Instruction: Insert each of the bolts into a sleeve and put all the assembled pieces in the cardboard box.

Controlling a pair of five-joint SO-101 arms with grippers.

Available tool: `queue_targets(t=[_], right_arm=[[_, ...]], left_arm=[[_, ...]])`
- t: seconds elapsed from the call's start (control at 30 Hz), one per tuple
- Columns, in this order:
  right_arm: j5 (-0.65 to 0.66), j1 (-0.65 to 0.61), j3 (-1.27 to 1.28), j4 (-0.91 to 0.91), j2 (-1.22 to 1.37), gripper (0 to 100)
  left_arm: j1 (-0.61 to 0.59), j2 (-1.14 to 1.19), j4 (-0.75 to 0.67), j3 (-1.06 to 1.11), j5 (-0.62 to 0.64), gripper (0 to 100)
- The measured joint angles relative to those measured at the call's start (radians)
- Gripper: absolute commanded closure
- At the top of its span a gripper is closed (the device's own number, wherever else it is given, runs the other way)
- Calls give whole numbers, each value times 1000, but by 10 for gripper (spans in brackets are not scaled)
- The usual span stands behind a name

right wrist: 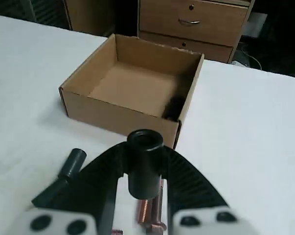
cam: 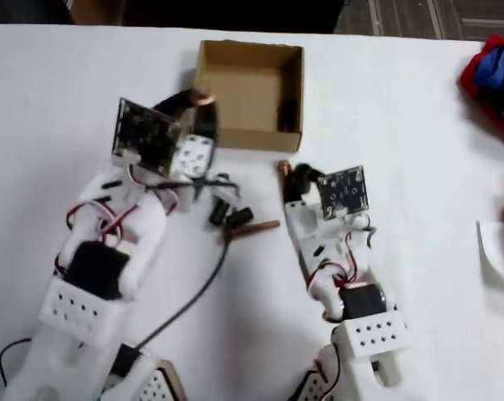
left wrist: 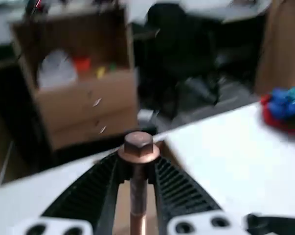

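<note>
Left claw (left wrist: pixel 138 165): bolt (left wrist: pixel 139 146); right claw (right wrist: pixel 144 164): sleeve (right wrist: pixel 145 144)

Dark object (right wrist: pixel 174 105) in a corner of the cardboard box (right wrist: pixel 113 115): blurred, identity not resolvable. Shank of the bolt (left wrist: pixel 138 152) clamped in the left gripper (left wrist: pixel 137 164): cut off by the lower edge. Lower end of the sleeve (right wrist: pixel 145 147): in view between the fingers of the right gripper (right wrist: pixel 143 169). Second bolt (right wrist: pixel 156 215) beneath: partly covered. Red and blue heap (cam: pixel 496 67): cut by the frame edge.
</note>
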Motion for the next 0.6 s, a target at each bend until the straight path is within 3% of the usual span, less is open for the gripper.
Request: queue_targets(t=[0.2,0.37,0.6], right_arm=[[-83,0,-181,44,6,979],[-91,-46,-229,63,8,979],[-91,-89,-249,63,17,979]], left_arm=[[100,112,18,-235,8,973],[103,121,127,-336,178,973],[104,137,135,-344,358,973]])
